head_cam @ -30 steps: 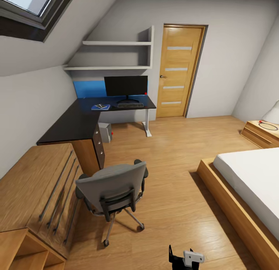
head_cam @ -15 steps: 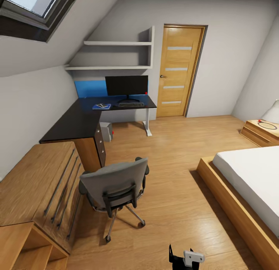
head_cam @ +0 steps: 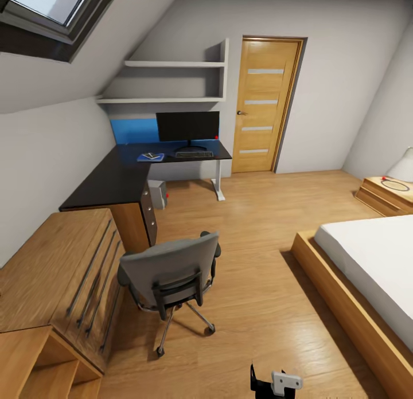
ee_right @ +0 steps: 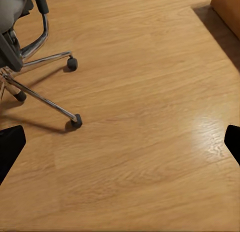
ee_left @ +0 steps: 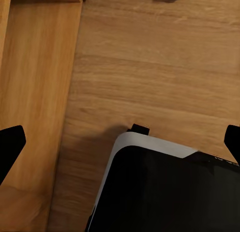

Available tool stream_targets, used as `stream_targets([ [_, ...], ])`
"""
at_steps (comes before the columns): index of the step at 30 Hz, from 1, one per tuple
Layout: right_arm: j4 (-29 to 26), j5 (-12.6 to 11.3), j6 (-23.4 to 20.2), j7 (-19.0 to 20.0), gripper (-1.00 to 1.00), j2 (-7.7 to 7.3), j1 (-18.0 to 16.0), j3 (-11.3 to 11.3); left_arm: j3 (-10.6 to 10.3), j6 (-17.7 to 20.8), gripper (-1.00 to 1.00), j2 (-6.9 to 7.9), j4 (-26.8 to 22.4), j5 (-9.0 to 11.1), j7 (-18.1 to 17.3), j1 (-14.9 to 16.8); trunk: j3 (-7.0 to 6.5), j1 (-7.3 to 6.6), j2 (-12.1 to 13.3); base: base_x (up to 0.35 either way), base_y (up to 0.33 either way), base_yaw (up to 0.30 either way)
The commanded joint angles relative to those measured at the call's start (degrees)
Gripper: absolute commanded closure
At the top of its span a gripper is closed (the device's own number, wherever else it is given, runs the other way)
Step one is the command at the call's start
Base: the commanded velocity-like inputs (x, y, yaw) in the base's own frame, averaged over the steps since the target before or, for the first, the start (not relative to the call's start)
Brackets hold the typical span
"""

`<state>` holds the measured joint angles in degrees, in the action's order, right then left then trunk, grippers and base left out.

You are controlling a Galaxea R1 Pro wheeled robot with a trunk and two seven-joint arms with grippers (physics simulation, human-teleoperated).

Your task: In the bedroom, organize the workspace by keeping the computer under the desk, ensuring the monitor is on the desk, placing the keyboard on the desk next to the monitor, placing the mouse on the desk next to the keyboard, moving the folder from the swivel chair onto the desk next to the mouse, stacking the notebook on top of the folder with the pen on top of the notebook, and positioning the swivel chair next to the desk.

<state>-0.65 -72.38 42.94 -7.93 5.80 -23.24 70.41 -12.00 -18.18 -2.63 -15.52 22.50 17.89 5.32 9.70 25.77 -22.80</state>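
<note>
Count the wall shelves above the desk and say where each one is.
2. The upper shelf sits under the sloped ceiling; the lower shelf runs just above the monitor. Both end at the upright panel beside the door. None looks hidden.

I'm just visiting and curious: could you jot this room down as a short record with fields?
desk: black, L-shaped, in the corner
on desk: monitor, keyboard, blue folder with something dark on it
under desk: computer
swivel chair: on the floor, apart from the desk
left gripper, right gripper: jaws spread, nothing held
</note>
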Motion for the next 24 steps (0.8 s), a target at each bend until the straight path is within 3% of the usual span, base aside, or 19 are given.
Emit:
stream_targets([
  [1, -0.05, 0.04, -0.01, -0.6, -1.0, 0.0, -0.04, 0.47, -0.49, -0.19, -1.0, 0.01, -0.01, 0.36, 0.39, 0.04, 0.11, 0.02, -0.11, -0.204, 0.067, 0.0],
  [9, -0.1, 0.06, -0.04, -0.59, -1.0, 0.12, -0.05, 0.55, -0.54, -0.24, -1.0, 0.0, -0.04, 0.39, 0.39, 0.04, 0.11, 0.02, -0.11, -0.196, 0.05, 0.0],
  [19, -0.16, 0.19, 0.0, -0.58, -1.0, 0.3, -0.01, 0.68, -0.41, -0.26, -1.0, -0.5, -2.0, 0.51, 0.55, 0.04, 0.11, 0.02, -0.11, -0.03, 0.005, 0.0],
  [24, -0.16, 0.22, 0.03, -0.56, -1.0, 0.28, -0.04, 0.73, -0.15, -0.18, -1.0, -0.67, -2.88, 0.68, 0.69, 0.04, 1.01, 1.12, -2.12, -0.004, 0.001, 0.0],
])
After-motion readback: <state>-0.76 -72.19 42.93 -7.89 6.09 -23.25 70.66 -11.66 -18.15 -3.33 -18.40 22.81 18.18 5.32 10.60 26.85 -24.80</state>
